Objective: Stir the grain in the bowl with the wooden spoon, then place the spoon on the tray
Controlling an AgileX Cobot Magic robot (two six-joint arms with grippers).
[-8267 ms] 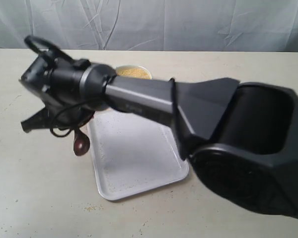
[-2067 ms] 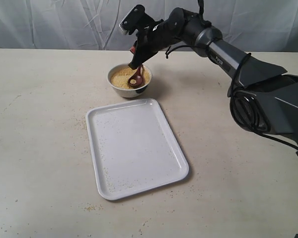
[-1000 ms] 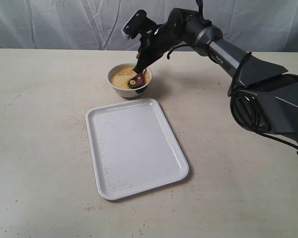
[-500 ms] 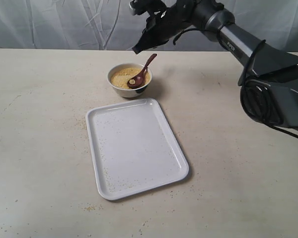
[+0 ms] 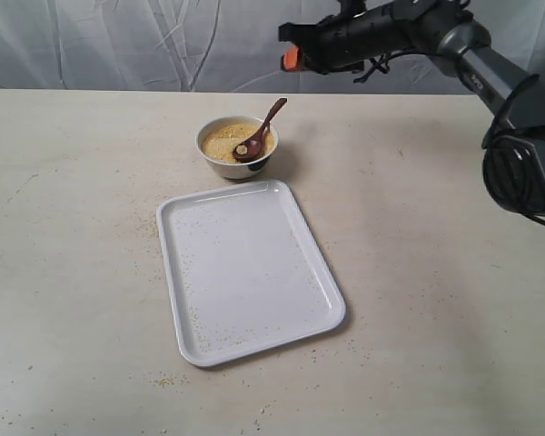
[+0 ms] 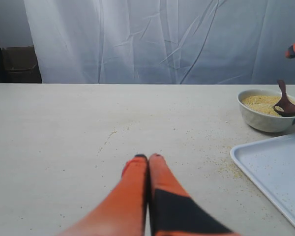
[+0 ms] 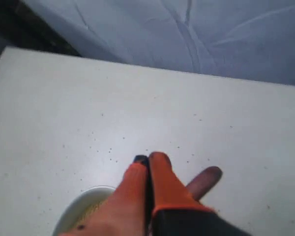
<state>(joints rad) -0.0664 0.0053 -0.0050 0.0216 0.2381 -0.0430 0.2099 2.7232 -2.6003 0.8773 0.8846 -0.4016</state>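
The small white bowl (image 5: 220, 162) of yellow grain (image 5: 220, 141) stands just beyond the white tray (image 5: 245, 272). The wooden spoon (image 5: 263, 127) lies in the bowl, its scoop in the grain and its handle leaning over the far right rim. My right gripper (image 5: 289, 60) hovers above and to the right of the bowl, shut and empty. In the right wrist view the spoon handle (image 7: 204, 181) and bowl rim (image 7: 81, 206) show past the closed right gripper (image 7: 148, 158). My left gripper (image 6: 148, 157) is shut over bare table, far from the bowl (image 6: 265, 120).
Loose grain specks (image 5: 168, 380) lie on the table around the tray and on the tray itself. A white curtain (image 5: 163, 45) hangs behind the table's far edge. The right arm (image 5: 490, 73) reaches in from the right side.
My right gripper held the spoon in the grain, then let it go and rose up and to the right. The spoon now rests on its own in the bowl.
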